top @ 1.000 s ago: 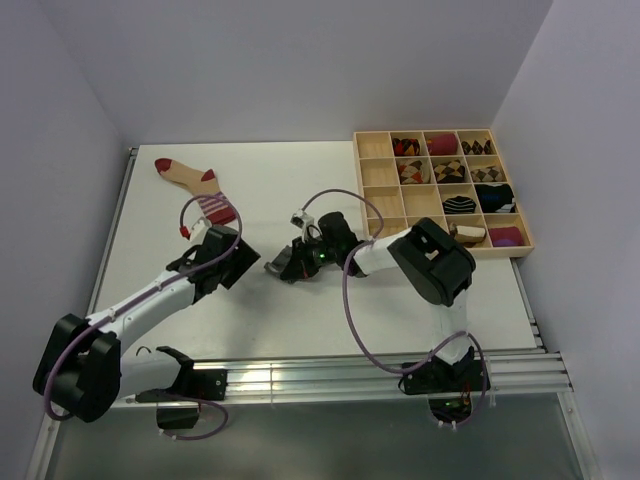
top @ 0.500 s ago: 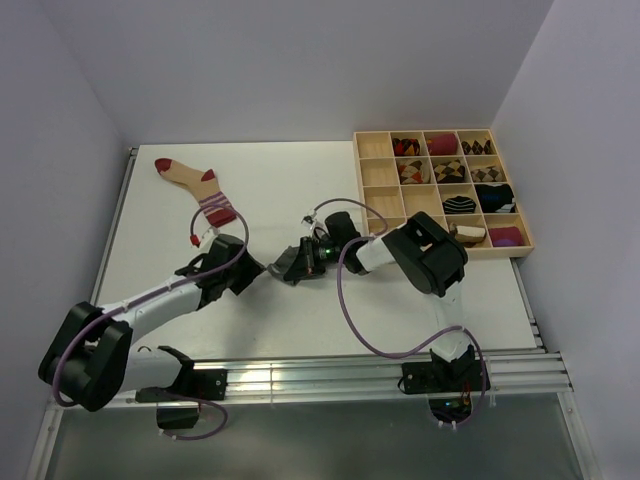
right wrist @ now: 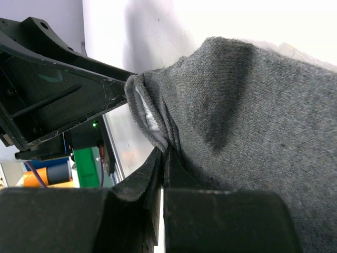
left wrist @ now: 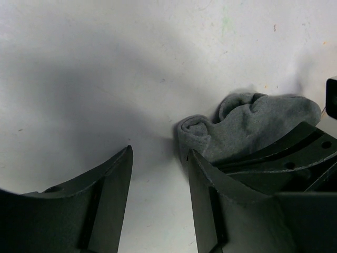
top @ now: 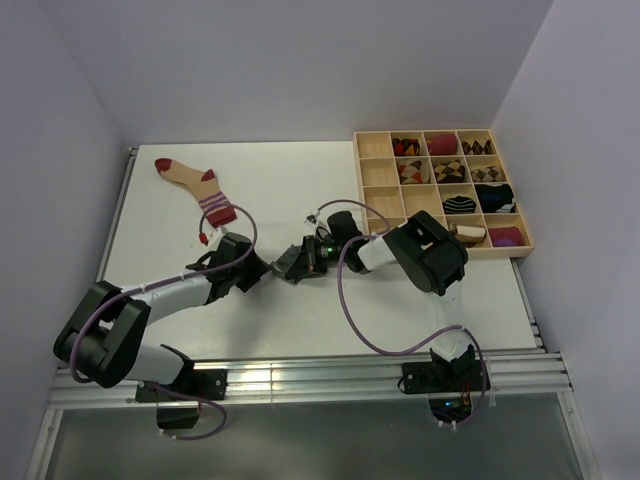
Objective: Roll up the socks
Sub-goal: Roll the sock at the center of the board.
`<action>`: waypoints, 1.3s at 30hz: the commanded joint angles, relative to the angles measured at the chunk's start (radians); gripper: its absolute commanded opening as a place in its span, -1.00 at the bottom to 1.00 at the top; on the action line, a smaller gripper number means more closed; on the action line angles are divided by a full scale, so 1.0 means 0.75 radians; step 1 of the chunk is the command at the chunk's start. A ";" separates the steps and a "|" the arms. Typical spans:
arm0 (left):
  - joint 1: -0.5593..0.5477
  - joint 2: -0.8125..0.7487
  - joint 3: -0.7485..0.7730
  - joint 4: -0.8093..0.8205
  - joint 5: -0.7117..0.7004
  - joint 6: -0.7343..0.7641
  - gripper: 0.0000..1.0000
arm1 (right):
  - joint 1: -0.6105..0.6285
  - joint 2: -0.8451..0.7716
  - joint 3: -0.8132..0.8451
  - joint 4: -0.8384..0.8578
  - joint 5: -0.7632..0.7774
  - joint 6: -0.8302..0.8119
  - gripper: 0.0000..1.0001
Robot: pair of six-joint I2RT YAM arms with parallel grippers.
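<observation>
On the table (top: 300,180), grey sock (left wrist: 253,124) in right fingers' (right wrist: 131,197) pinch, beside spread left fingers (left wrist: 108,195).

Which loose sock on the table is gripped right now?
The plain grey sock, pinched in the right gripper; the beige sock with dark-red toe lies untouched, far left.

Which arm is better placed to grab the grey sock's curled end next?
Left, probably. The left gripper stands open right beside the curled end of the grey sock, while the right gripper is shut on its cloth.
</observation>
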 commanded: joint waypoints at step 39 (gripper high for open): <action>-0.144 0.361 0.544 -0.623 -0.253 0.265 -0.77 | 0.307 -0.652 -0.236 -0.316 1.012 -0.711 -0.07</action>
